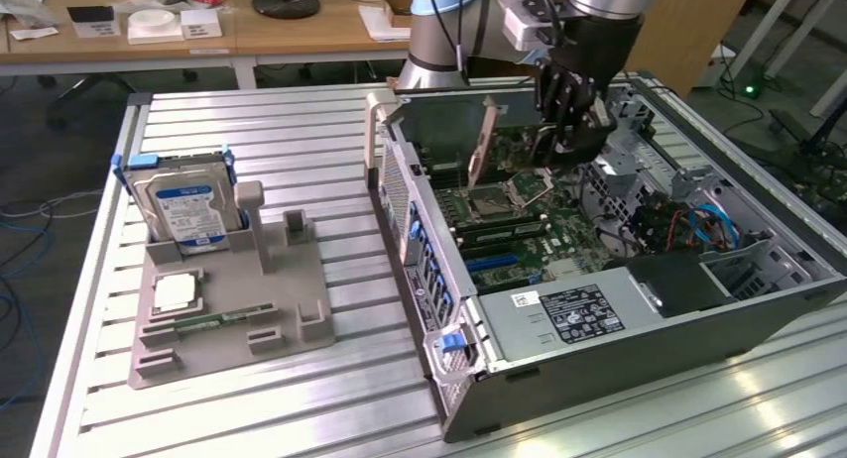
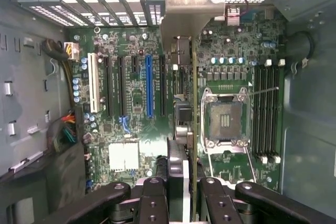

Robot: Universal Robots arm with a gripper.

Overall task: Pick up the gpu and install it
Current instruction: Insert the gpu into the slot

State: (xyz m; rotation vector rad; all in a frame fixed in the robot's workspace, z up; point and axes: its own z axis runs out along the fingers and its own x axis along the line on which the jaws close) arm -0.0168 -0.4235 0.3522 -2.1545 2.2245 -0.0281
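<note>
- The gpu stands edge-on inside the computer case, above the motherboard and beside the CPU socket.
- The hand is closed narrowly, clamping the card.
- Judged step: install. Whether the card is seated cannot be told.
- Seating needs the card edge square over its slot.

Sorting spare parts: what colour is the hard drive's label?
Blue and white label, best seen in the exterior view.

The hand is matt black; the gpu in it bears a dull bare-metal bracket. Below the hand: semi-gloss green motherboard, matt grey sheet-metal case, ribbed satin aluminium tabletop.
</note>
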